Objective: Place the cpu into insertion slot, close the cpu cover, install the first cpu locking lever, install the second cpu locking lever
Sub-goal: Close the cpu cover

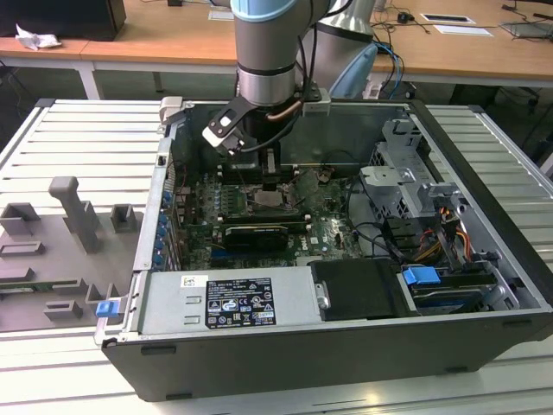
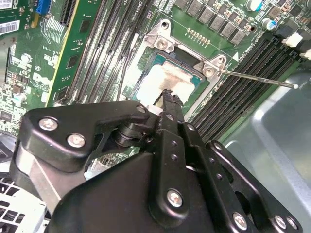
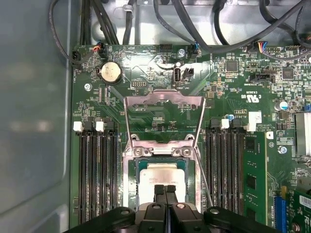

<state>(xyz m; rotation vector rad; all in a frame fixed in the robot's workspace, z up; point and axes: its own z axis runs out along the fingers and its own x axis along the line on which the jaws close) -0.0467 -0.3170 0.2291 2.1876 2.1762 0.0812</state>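
1. The gripper (image 3: 165, 188) has its two fingers pressed together with no gap showing, and nothing is pinched between them.
2. Its tips sit right over the middle of the cpu (image 3: 160, 171). I can't tell whether they touch the pale top or hover just above it.
3. The cpu lies flat inside the insertion slot (image 3: 128, 179), with the silver rim all around it.
4. The cpu cover (image 3: 163, 100) is flipped open off the slot, and green board shows through its window.
5. In the second wrist view, one locking lever (image 2: 257, 79) is unlatched, a thin rod poking out from a slot corner across the memory slots (image 2: 233, 85).
6. In the exterior view the arm reaches down into the open computer case (image 1: 484, 156). With the slot as the dial's centre, the graphics card (image 1: 255, 233) is just beside it at 6 o'clock. The power supply (image 1: 229, 298) is farther out at 6, and the drive cage (image 1: 402, 186) is at 3.
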